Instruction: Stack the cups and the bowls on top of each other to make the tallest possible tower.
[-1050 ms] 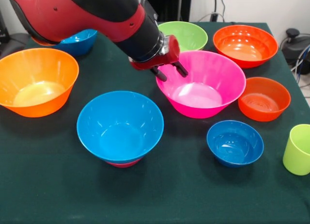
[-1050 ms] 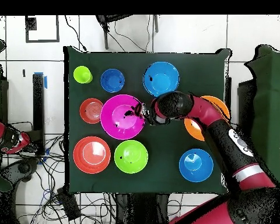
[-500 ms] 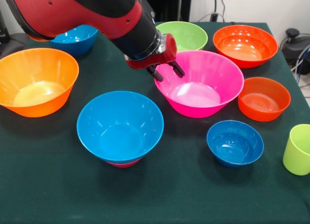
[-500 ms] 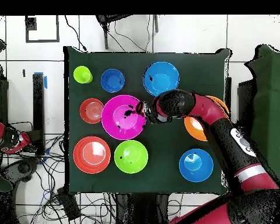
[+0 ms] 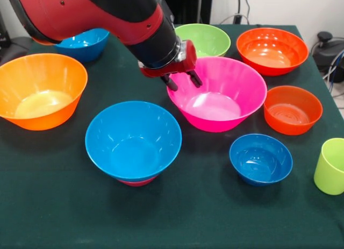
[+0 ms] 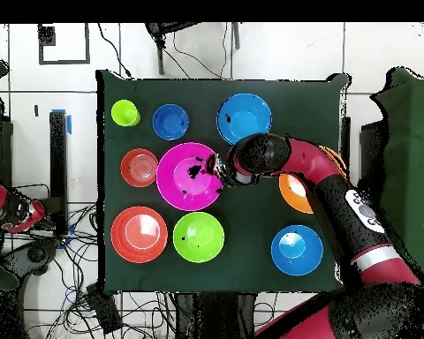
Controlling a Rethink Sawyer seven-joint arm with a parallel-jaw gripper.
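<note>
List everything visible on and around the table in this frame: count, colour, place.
Large pink bowl: one, table centre, gripper at its rim.
Large orange bowl: one, front view's left side.
Medium blue bowls: two; one near front view's middle, sitting on something red; one far left, behind the arm.
Small blue bowl: one, front right.
Green bowl: one, far side.
Red-orange bowls: two, right side; larger far, smaller nearer.
Lime cup: one, upright, right edge.
Table: one, dark green cover.
Cables: on the floor.
Gripper: one, fingers straddling the pink bowl's rim.
</note>
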